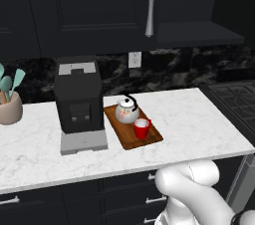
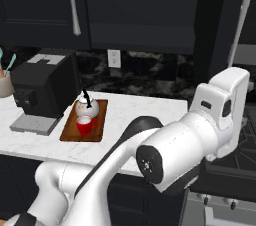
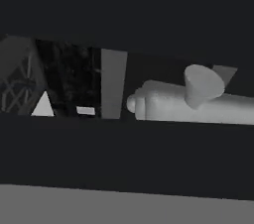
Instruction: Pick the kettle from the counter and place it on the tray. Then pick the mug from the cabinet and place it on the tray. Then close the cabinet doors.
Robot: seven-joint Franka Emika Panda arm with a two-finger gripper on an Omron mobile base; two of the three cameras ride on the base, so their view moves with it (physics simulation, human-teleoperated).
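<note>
The white kettle (image 1: 126, 111) (image 2: 86, 106) and the red mug (image 1: 142, 128) (image 2: 85, 125) stand side by side on the wooden tray (image 1: 149, 141) (image 2: 70, 132), which lies on the marble counter (image 1: 199, 119) (image 2: 135, 115). The cabinet (image 1: 199, 32) (image 2: 140, 10) above has its left door (image 1: 99, 5) (image 2: 35, 0) shut. Its right door (image 2: 215, 20) swings out toward me, seen edge-on. My gripper (image 2: 226, 101) is raised beside that door, facing it, and holds nothing. In the hand view the door's silver bar handle (image 3: 198, 101) (image 2: 240, 25) lies close in front.
A black coffee machine (image 1: 78, 102) (image 2: 42, 90) stands left of the tray. A beige utensil pot (image 1: 10, 107) is at the counter's far left. A stove (image 1: 231, 99) adjoins the counter on the right. A wall outlet (image 1: 134, 59) sits above the tray.
</note>
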